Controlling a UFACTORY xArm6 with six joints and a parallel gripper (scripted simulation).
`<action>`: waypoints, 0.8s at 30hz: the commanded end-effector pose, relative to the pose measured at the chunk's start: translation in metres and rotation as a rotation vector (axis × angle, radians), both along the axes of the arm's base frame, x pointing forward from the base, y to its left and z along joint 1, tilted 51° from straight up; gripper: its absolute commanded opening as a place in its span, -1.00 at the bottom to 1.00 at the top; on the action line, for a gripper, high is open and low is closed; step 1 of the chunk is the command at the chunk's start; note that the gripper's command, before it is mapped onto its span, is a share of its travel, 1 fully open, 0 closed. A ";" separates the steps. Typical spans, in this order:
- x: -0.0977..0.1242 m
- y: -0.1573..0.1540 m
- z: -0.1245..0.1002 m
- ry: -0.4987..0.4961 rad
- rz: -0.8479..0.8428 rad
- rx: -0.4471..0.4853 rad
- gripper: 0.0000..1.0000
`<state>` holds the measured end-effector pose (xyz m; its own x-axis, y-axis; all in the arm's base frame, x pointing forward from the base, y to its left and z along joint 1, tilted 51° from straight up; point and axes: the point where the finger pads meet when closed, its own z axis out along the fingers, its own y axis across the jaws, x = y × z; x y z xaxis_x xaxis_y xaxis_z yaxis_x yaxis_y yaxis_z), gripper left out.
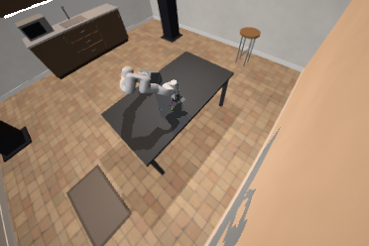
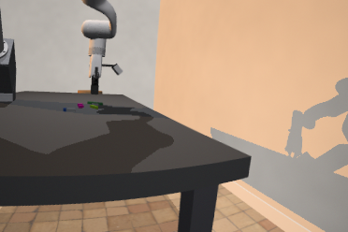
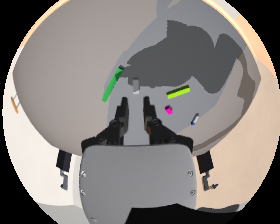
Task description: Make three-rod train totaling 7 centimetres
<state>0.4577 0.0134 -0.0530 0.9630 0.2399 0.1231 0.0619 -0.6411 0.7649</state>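
Wrist view: end effector (image 3: 136, 102) pressed together, empty; magenta rod (image 3: 169, 110) just right.

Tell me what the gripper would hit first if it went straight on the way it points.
Most likely the table top, between the green rod and the lime rod. A small grey piece lies just ahead of the gripper; depth is unclear, so it may touch that first.

Arm's pincer (image 2: 95, 85) above dark table (image 2: 196, 150), narrowed, small coloured rods (image 2: 89, 105) below, peach wall (image 2: 253, 47)
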 end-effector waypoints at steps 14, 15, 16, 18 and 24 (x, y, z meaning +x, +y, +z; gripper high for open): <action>0.007 -0.015 -0.014 -0.002 0.002 0.001 -0.51; 0.008 -0.016 -0.014 -0.002 0.002 0.001 -0.51; 0.008 -0.017 -0.015 -0.002 0.002 0.001 -0.51; 0.009 -0.019 -0.017 -0.002 0.002 0.001 -0.51; 0.010 -0.023 -0.020 -0.002 0.002 0.001 -0.51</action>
